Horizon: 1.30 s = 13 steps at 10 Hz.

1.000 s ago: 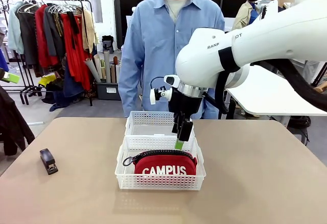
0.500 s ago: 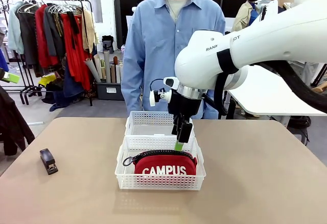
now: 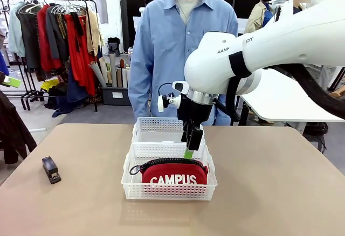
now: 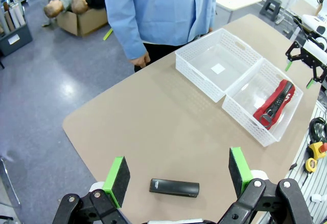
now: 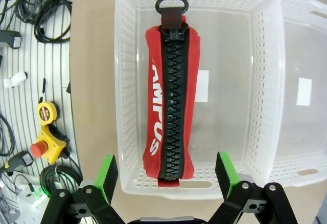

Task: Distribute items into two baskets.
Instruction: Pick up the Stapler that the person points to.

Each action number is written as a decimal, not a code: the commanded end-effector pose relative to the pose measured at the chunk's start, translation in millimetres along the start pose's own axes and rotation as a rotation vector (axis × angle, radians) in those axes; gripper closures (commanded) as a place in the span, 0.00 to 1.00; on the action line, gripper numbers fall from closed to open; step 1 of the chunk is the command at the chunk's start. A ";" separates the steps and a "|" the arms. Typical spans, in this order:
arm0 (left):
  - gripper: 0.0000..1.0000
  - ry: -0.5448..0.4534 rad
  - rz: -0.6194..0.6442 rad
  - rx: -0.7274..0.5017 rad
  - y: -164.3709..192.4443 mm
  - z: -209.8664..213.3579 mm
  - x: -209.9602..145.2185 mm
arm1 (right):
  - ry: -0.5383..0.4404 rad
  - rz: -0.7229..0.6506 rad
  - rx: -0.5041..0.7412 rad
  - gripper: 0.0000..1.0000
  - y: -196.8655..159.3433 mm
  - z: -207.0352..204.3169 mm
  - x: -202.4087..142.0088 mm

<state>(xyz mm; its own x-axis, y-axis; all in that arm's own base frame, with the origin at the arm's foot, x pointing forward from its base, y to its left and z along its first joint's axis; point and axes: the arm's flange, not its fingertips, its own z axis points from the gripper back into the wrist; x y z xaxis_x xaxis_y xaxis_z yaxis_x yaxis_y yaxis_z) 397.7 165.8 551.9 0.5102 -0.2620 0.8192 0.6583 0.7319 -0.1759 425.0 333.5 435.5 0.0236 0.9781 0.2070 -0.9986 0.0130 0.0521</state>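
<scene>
Red pouch (image 3: 174, 175) unmoved in basket (image 3: 161, 192), right gripper (image 5: 165, 175) spread, barely shifted, left gripper (image 4: 179, 174) spread

This is a robotics research lab set up in a shared, workshop-like hall. A white Franka arm (image 3: 280, 42) reaches over a plain tan desk (image 3: 81, 203), and beside the desk a ribbed white mounting plate (image 5: 56, 55) carries tangled cables (image 5: 30, 4), a yellow tape measure (image 5: 46, 114) and a yellow emergency-stop box with a red button (image 5: 43, 144). The room behind doubles as storage, with a clothes rack (image 3: 59, 31) full of hanging garments, rolled tubes (image 3: 105, 71) standing in a bin, a white table (image 3: 285, 101) and a grey polished floor (image 4: 51, 81).
</scene>
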 end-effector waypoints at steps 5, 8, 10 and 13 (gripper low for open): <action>0.00 -0.020 -0.005 -0.010 0.0 0.4 -0.2 | -0.066 -0.205 0.007 0.00 -18.9 60.7 -75.4; 0.00 -0.020 -0.005 -0.010 0.0 0.4 -0.2 | -0.165 -0.398 0.072 0.00 -32.3 109.9 -169.6; 0.00 -0.020 -0.005 -0.010 0.0 0.4 -0.2 | -0.215 -0.516 0.075 0.00 -35.6 139.2 -227.7; 0.00 -0.020 -0.005 -0.010 0.0 0.4 -0.2 | -0.428 -0.669 0.003 0.00 -9.0 183.7 -304.4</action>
<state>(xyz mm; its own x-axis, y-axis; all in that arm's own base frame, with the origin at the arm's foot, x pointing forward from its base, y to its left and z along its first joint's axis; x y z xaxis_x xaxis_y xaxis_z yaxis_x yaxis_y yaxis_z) 397.6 166.1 551.9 0.5109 -0.2621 0.8187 0.6574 0.7327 -0.1757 454.9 4.8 549.5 0.6299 0.6565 0.4149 -0.7761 0.5521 0.3047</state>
